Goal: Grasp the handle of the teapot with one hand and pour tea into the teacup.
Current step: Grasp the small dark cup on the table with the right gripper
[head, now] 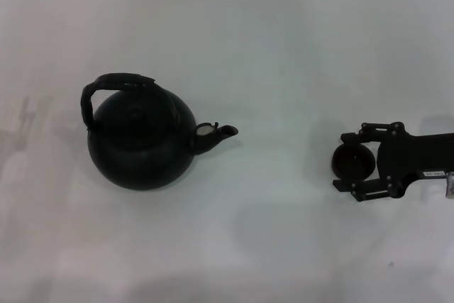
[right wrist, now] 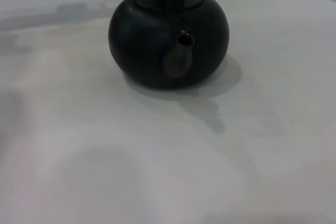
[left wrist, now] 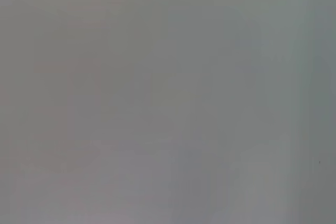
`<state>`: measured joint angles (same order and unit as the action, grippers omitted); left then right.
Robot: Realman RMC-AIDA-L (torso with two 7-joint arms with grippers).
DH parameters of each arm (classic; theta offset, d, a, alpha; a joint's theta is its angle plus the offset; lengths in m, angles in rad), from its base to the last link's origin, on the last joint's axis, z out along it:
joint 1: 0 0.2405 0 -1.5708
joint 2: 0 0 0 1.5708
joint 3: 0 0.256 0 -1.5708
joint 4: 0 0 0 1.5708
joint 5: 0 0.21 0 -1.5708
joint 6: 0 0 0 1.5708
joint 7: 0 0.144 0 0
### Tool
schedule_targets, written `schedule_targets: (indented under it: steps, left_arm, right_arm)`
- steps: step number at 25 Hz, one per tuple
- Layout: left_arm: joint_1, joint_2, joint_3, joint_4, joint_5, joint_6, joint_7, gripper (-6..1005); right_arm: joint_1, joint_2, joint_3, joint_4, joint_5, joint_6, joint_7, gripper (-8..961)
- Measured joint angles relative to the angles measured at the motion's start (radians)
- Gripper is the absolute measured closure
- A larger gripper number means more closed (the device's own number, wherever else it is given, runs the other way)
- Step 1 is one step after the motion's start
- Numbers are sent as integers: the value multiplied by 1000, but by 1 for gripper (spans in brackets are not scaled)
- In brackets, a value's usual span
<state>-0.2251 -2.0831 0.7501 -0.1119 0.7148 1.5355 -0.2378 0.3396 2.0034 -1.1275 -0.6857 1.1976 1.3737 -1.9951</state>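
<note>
With the right gripper [head: 352, 163] jaws open around the teacup [head: 352, 162] and the teapot [head: 142, 143] standing well apart from them on the counter [head: 284, 47], its handle [head: 117, 84] ungrasped, a loose hold could tip the cup.

A plain white matte bench [head: 284, 47] fills nearly the whole head view. Along the 12 o'clock edge runs a thin grey strip, where the bench seems to end. Light falls soft and even from above, laying faint grey shadows on the surface toward 9 o'clock and toward 6 o'clock. The right wrist view shows the same white surface [right wrist: 79, 145], with a pale wall at one corner. The left wrist view gives only flat grey.
</note>
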Motion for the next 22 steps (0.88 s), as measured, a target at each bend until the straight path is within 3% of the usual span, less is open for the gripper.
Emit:
schedule_targets:
  steps: [5,10,22]
  left_arm:
    - [-2,0,0,0,0,0,0,275]
    - [-3,0,0,0,0,0,0,275]
    - [-6,0,0,1,-2,0,0,274]
  right_arm:
    - [0,0,-1,0,-2,-5,-6,83]
    - [-1,0,-2,0,-2,-5,-18,225]
    - [-2,0,-4,-53,50,64,13,225]
